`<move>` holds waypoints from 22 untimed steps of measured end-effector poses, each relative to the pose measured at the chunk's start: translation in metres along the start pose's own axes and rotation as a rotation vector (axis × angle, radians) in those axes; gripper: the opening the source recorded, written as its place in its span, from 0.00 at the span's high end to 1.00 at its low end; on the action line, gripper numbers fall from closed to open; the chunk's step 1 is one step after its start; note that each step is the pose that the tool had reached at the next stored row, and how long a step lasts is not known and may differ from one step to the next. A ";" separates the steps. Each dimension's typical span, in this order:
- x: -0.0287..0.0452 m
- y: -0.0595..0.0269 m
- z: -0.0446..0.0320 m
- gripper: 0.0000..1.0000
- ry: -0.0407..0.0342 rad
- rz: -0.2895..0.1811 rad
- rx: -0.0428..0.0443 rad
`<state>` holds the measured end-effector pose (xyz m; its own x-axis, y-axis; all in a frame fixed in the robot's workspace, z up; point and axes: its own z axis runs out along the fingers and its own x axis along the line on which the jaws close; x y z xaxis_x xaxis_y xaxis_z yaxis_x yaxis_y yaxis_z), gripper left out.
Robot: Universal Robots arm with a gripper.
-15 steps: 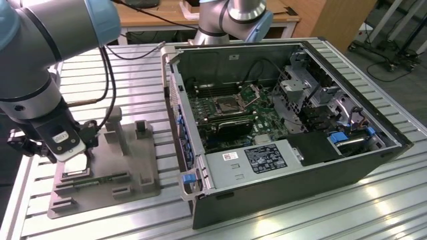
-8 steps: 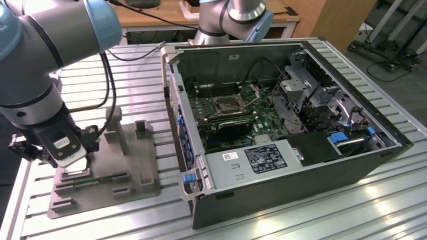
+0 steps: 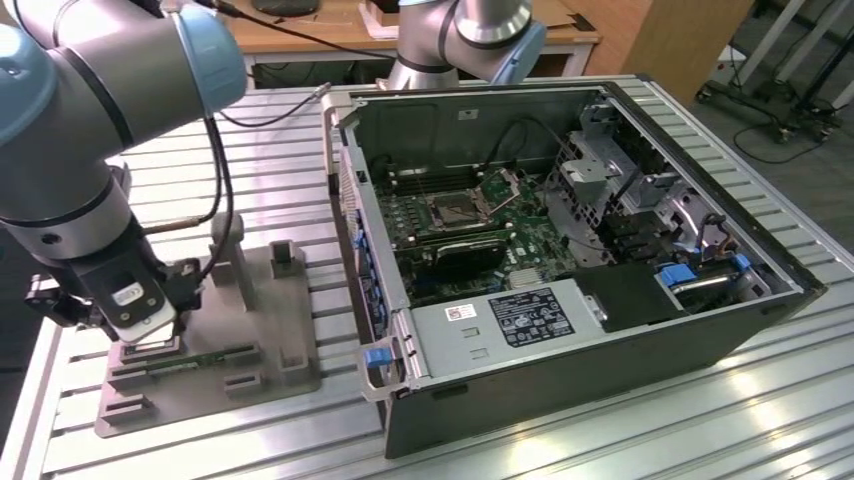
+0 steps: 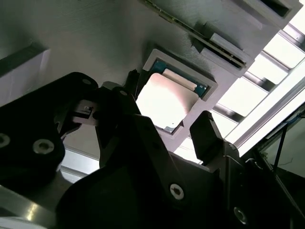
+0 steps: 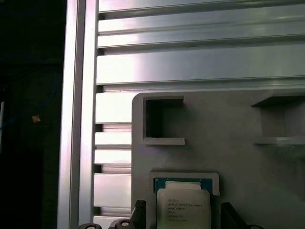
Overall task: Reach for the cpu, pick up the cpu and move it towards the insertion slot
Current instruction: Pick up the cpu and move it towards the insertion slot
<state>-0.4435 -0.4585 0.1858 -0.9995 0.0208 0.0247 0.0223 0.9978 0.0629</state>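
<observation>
**A:** Where is the cpu [image 4: 164, 98]?

**B:** It lies flat in a square pocket of the matte grey holder [image 4: 95, 43], with its shiny metal lid up and a green rim along 1 edge. The first wrist view cuts part of it off.

**A:** And the gripper [image 3: 143, 330]?

**B:** Its 2 dark fingers [image 4: 205, 131] stand apart, flanking the chip without clamping it. In the exterior view the gripper hides the chip. The silver-framed insertion slot [image 3: 461, 210] sits well apart, inside the open case [image 3: 601, 390].

cpu [image 5: 183, 210] is running off frame edge in first wrist view; finger [image 4: 119, 109] is covering its side in second wrist view.
</observation>
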 end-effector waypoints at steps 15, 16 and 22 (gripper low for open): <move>-0.0004 -0.0005 0.0073 0.38 0.0001 0.019 -0.0005; -0.0004 -0.0005 0.0073 0.39 0.0001 0.019 -0.0005; -0.0010 -0.0005 0.0072 0.46 0.0002 0.019 -0.0004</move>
<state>-0.4427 -0.4586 0.1786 -0.9989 0.0402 0.0261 0.0417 0.9972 0.0628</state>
